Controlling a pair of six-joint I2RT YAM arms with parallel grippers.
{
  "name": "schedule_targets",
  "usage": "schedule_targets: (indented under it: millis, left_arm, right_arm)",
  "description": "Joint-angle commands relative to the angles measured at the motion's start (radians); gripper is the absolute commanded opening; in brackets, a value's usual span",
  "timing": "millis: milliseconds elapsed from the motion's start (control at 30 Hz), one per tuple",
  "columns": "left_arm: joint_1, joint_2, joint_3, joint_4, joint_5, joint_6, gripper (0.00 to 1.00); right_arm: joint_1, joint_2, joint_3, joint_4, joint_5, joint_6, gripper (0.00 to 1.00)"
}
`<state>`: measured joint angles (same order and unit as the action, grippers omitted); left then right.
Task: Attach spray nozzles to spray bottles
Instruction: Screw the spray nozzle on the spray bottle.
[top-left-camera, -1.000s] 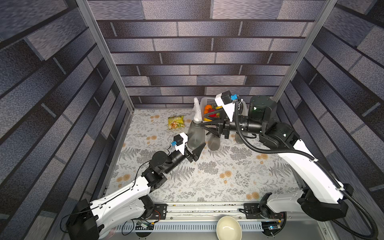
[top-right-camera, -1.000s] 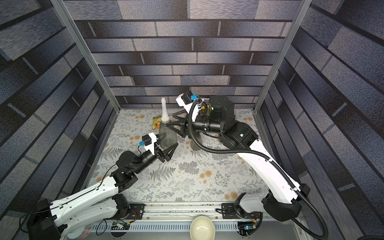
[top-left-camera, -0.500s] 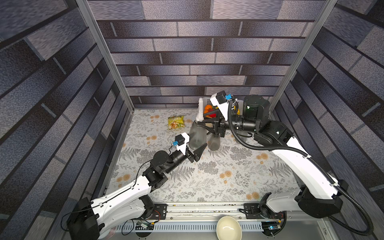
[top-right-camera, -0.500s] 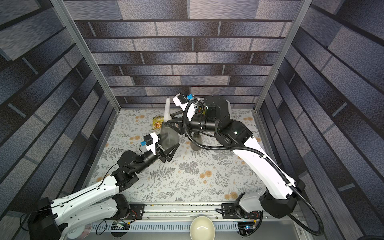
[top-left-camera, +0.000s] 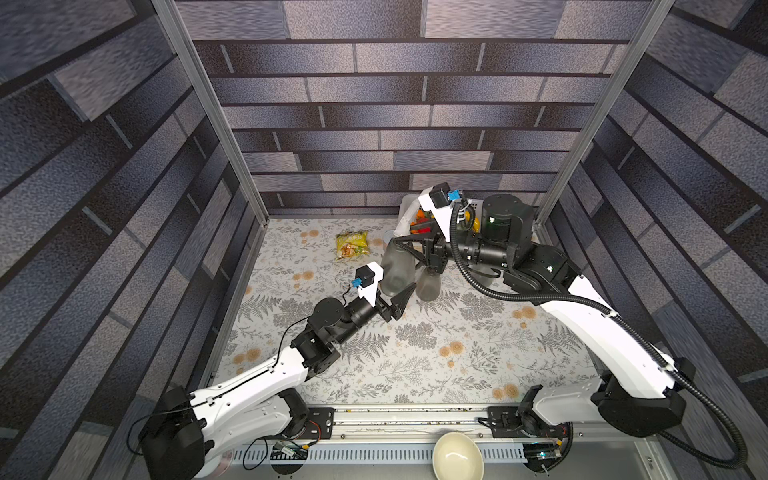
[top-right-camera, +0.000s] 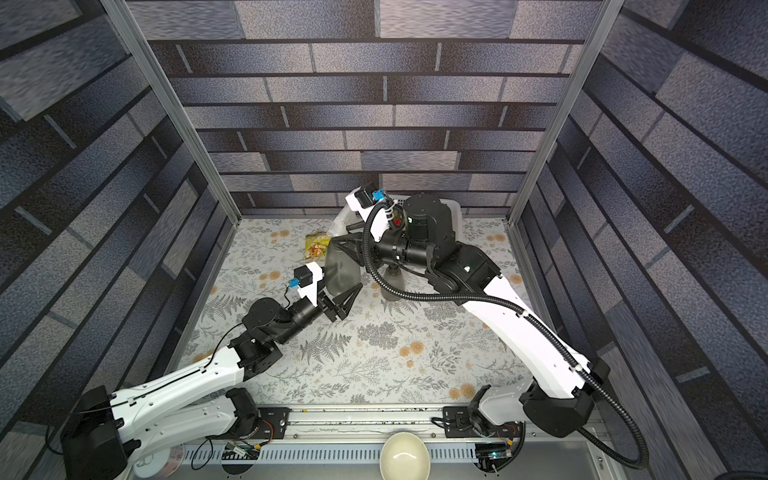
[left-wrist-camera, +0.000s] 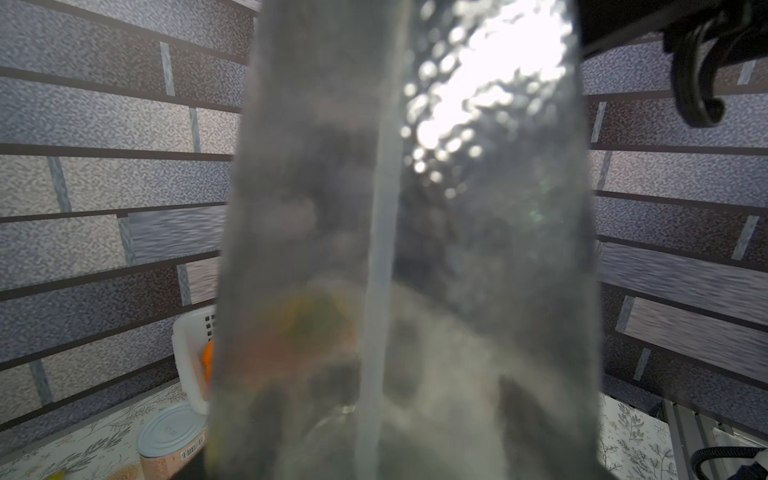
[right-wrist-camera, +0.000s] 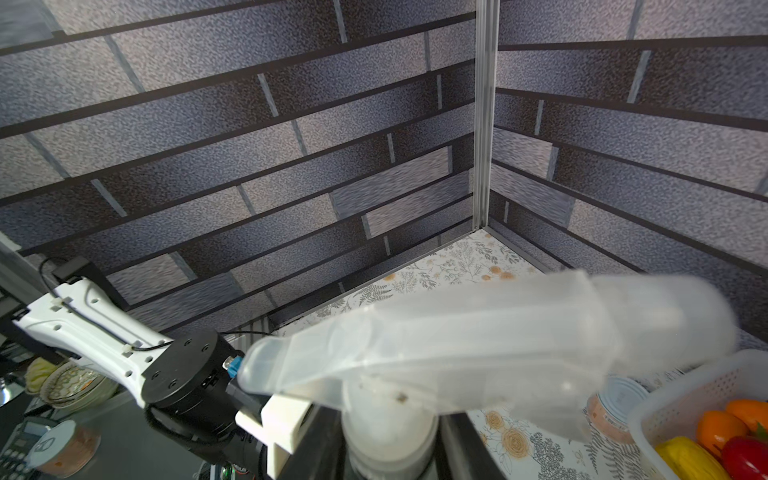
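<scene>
Both arms share one build: glossy white shells on the long links and matte black housings at the joints. The left arm (top-left-camera: 257, 376) has a thin black cable (right-wrist-camera: 145, 346) clipped along its shell (right-wrist-camera: 83, 324), which shows small round holes. Its round black wrist motor (right-wrist-camera: 187, 365) bears a ring of screws. The right arm (top-left-camera: 602, 336) carries a thick black corrugated hose (top-left-camera: 498, 296), tied with white clips (top-left-camera: 460, 212). Each wrist has a white bracket (top-left-camera: 370, 286) with a black cube camera (top-left-camera: 365, 274) and a blue plug (top-left-camera: 356, 283). The left gripper (top-left-camera: 395, 286) and right gripper (top-left-camera: 401, 246) have black triangular fingers (top-left-camera: 400, 297).
</scene>
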<state>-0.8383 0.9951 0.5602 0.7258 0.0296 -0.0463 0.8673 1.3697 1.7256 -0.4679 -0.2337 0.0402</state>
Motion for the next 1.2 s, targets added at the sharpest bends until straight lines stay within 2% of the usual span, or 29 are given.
schedule_targets:
  millis: [0,200,433,567,767,1167]
  left_arm:
    - [-0.025,0.016,0.064,0.101,0.0,0.045,0.72]
    - [-0.039,0.059,0.094,0.129,-0.048,0.082,0.72]
    - [-0.073,0.11,0.124,0.167,-0.111,0.154,0.71]
    - [-0.089,0.138,0.119,0.228,-0.156,0.183,0.71]
    - [-0.085,0.126,0.086,0.246,-0.23,0.189,0.71]
    - [0.004,0.089,0.044,0.226,-0.197,0.114,0.71]
  right_arm:
    - [0.074,0.015,-0.016,-0.036,0.275,-0.011,0.23]
    - [0.199,0.045,-0.014,-0.044,0.688,0.054,0.22]
    - [0.314,0.136,0.047,-0.048,1.085,0.144,0.21]
    - [0.337,0.169,0.069,-0.027,1.133,0.158,0.24]
    - [0.349,0.157,0.091,-0.031,1.106,0.15,0.35]
    - [0.373,0.145,0.131,-0.076,1.077,0.118,0.49]
